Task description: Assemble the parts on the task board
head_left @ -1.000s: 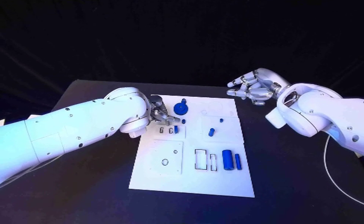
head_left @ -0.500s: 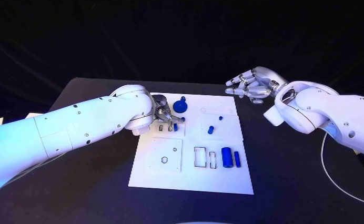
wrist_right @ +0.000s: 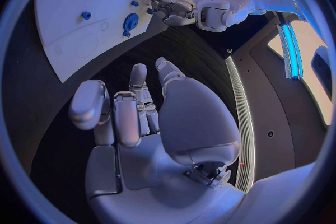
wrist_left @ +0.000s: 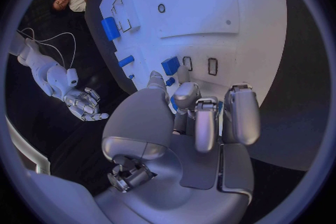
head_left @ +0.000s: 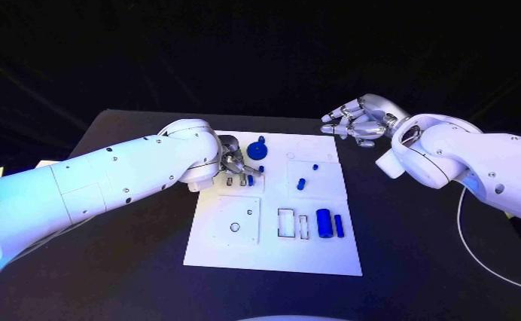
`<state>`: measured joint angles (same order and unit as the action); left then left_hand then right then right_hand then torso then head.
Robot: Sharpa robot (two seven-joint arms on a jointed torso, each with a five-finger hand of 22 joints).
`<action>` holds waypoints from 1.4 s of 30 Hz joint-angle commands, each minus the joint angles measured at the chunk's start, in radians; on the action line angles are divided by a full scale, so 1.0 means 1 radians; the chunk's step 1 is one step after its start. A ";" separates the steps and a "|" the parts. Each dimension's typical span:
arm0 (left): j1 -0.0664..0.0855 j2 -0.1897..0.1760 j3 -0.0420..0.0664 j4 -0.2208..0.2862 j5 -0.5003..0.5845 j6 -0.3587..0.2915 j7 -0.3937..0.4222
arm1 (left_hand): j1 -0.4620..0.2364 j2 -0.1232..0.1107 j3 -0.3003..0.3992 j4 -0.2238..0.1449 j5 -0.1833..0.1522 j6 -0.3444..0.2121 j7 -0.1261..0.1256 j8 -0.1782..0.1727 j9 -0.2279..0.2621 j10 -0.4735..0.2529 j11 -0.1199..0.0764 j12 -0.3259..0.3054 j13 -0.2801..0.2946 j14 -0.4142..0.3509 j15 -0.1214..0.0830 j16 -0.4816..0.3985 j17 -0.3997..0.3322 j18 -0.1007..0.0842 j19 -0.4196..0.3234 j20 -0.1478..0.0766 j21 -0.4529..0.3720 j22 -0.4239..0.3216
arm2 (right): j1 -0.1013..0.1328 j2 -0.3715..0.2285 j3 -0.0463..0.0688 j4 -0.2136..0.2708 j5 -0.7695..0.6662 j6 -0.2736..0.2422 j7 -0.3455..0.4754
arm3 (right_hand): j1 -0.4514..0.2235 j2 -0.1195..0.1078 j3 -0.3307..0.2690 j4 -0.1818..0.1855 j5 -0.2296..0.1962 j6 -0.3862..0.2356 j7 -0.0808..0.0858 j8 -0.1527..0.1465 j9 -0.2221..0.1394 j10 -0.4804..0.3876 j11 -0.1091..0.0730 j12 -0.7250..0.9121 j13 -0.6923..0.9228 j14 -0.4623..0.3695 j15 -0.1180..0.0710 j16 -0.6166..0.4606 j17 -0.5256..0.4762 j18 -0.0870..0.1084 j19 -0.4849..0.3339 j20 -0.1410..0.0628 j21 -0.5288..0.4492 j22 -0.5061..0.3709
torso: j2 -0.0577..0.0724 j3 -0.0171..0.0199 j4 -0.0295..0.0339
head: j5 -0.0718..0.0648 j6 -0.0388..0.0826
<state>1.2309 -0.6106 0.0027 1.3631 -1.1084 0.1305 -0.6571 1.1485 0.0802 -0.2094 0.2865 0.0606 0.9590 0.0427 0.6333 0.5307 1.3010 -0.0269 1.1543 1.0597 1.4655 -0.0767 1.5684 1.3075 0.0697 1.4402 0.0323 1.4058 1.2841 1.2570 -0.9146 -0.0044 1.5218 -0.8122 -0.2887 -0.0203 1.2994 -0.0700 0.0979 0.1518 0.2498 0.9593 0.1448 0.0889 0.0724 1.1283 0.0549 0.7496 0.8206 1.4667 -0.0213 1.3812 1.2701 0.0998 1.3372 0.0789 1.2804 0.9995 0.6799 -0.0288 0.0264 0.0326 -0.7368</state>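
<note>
The white task board point(head_left: 272, 249) lies mid-table. My left hand point(head_left: 231, 164) hovers over its far left part with fingers curled, beside a round blue knob point(head_left: 257, 151) and a small blue block point(head_left: 250, 180) standing at the slots. In the left wrist view that block point(wrist_left: 170, 65) sits just beyond the fingertips point(wrist_left: 186, 91), and a sliver of blue shows between thumb and fingers; whether anything is gripped I cannot tell. My right hand point(head_left: 356, 121) hangs past the board's far right corner, fingers apart, holding nothing.
Two blue cylinders point(head_left: 324, 223) lie side by side on the board's near right, with small blue pieces point(head_left: 301, 184) above them. A white cable point(head_left: 464, 223) runs along the table's right side. The right wrist view shows the board point(wrist_right: 77, 0) and my left hand point(wrist_right: 171, 8).
The head camera has shifted a little. My left arm has swung slightly further over the board, its hand staying by the slots. The right hand has stayed in place.
</note>
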 commanded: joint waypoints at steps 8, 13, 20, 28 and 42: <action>0.001 0.012 0.001 -0.005 -0.001 0.031 0.001 | 0.057 0.024 0.010 -0.007 0.004 -0.015 -0.003 0.015 0.023 0.007 -0.001 0.008 0.004 0.105 -0.009 0.002 0.263 -0.010 0.004 -0.005 0.005 0.002 | -0.001 0.005 -0.001 -0.003 -0.008 0.021 0.000 | 0.002 0.008 -0.005 0.000 -0.004 0.008 -0.001 0.004 0.001 -0.010 0.000 -0.009 -0.004 0.040 -0.002 -0.005 -0.002 0.009 -0.007 0.002 -0.005 -0.004 | 0.000 0.0007 0.0002 | 0.001 -0.003; 0.001 0.012 0.001 -0.004 0.011 0.031 0.002 | 0.080 0.031 0.021 -0.012 0.010 -0.020 -0.003 0.018 0.031 0.007 -0.001 0.009 0.006 0.105 -0.009 0.002 0.263 -0.010 0.003 -0.006 0.005 0.003 | -0.001 0.007 -0.001 -0.004 -0.008 0.023 -0.001 | 0.002 0.008 -0.005 0.000 -0.005 0.008 -0.001 0.004 0.001 -0.011 0.000 -0.011 -0.006 0.040 -0.002 -0.006 -0.003 0.009 -0.009 0.002 -0.007 -0.008 | 0.001 0.0009 0.0002 | 0.000 -0.003; 0.001 0.012 0.001 -0.005 0.017 0.035 0.002 | 0.084 0.027 0.021 -0.013 0.009 -0.021 -0.003 0.019 0.034 0.007 -0.001 0.009 0.006 0.105 -0.009 0.002 0.263 -0.010 0.004 -0.006 0.006 0.004 | -0.001 0.011 -0.002 -0.006 -0.009 0.025 -0.001 | 0.002 0.009 -0.006 0.000 -0.006 0.008 -0.001 0.004 0.001 -0.013 0.000 -0.013 -0.008 0.039 -0.002 -0.006 -0.004 0.010 -0.009 0.002 -0.008 -0.009 | 0.001 0.0016 0.0010 | 0.000 -0.004; 0.001 0.015 0.001 -0.012 0.026 0.041 0.003 | 0.126 0.033 0.040 -0.029 0.011 -0.027 -0.005 0.024 0.048 0.007 -0.003 0.008 0.007 0.105 -0.010 0.002 0.263 -0.010 0.002 -0.007 0.005 0.006 | -0.002 0.012 -0.002 -0.007 -0.010 0.029 -0.002 | 0.002 0.009 -0.006 0.000 -0.006 0.008 -0.001 0.004 0.001 -0.013 0.000 -0.013 -0.008 0.039 -0.002 -0.006 -0.004 0.010 -0.009 0.002 -0.008 -0.009 | 0.002 0.0013 -0.0001 | 0.001 -0.005; 0.001 0.024 -0.001 -0.026 0.033 0.071 0.004 | 0.151 0.017 0.056 -0.041 0.008 -0.033 -0.003 0.023 0.061 0.005 -0.002 0.006 0.006 0.105 -0.010 0.002 0.263 -0.010 0.002 -0.007 0.006 0.010 | -0.002 0.015 -0.003 -0.008 -0.010 0.039 0.000 | 0.002 0.009 -0.006 0.000 -0.006 0.008 -0.001 0.004 0.001 -0.013 0.000 -0.013 -0.008 0.039 -0.002 -0.006 -0.004 0.010 -0.009 0.002 -0.008 -0.009 | 0.002 0.0019 0.0004 | 0.001 -0.013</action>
<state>1.2321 -0.5892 0.0027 1.3388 -1.0834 0.1702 -0.6558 1.2981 0.1060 -0.1511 0.2398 0.0688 0.9323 0.0371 0.6530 0.5907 1.3009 -0.0268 1.1591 1.0651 1.4657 -0.0839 1.5684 1.3080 0.0698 1.4437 0.0288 1.4058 1.2929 1.2554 -0.9010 -0.0069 1.5136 -0.8142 -0.2691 -0.0221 1.2993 -0.0700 0.0980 0.1517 0.2498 0.9590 0.1446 0.0887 0.0721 1.1214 0.0549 0.7394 0.8133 1.4667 -0.0214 1.3814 1.2673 0.0997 1.3337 0.0825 1.2765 0.9909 0.6823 -0.0270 0.0264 0.0337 -0.7482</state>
